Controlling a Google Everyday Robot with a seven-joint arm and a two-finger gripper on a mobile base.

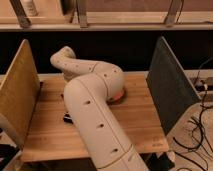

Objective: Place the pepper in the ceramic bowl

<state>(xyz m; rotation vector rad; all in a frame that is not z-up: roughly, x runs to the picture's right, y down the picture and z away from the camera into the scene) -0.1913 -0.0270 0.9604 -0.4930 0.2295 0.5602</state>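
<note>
Claw, hidden behind the arm (95, 117) left of centre and spread wide, should pinch the unseen pepper mid-length, then lift high before swinging right over the bowl (118, 96).

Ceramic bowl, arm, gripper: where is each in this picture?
ceramic bowl (120, 95), camera view, orange rim peeking out beside the arm.
arm (95, 117), camera view, middle of the white forearm.
gripper, camera view, out of sight behind the arm; no point.

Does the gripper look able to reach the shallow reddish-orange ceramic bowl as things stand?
Probably yes: the gripper is hidden behind the white arm, over the wooden table, left of centre, and the bowl peeks out beside the elbow, close by. What lies between is hidden.
</note>
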